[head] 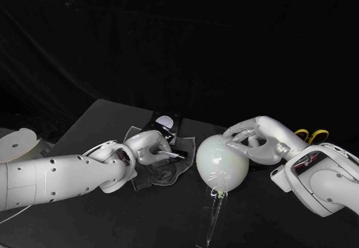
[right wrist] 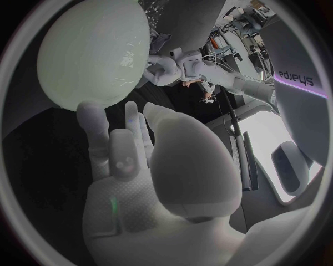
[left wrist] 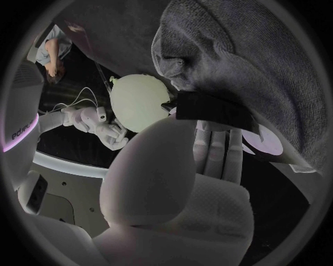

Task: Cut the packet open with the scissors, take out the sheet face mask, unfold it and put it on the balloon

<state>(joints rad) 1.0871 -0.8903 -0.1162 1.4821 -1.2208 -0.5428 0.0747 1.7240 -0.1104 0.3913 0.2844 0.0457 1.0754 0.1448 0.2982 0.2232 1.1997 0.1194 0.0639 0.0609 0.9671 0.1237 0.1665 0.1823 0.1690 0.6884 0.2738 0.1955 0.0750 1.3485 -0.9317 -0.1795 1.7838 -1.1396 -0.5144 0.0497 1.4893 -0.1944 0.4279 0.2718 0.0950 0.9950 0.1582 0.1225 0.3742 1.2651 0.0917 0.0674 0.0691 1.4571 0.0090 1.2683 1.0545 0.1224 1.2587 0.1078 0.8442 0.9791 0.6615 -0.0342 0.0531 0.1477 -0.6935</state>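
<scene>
**Packet in hand, draping not yet done**

Holding what looks like a flat black packet (head: 159, 175) with left hand (head: 150, 146), nine o'clock of the balloon (head: 222, 163). Steadying balloon from one o'clock with right hand (head: 256, 141), fingers spread, holding nothing. Next, likely: getting mask out of packet, spreading.

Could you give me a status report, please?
Left hand holds what looks like a flat black packet. Right hand touches the balloon. Balloon bare, nothing between them.
</scene>
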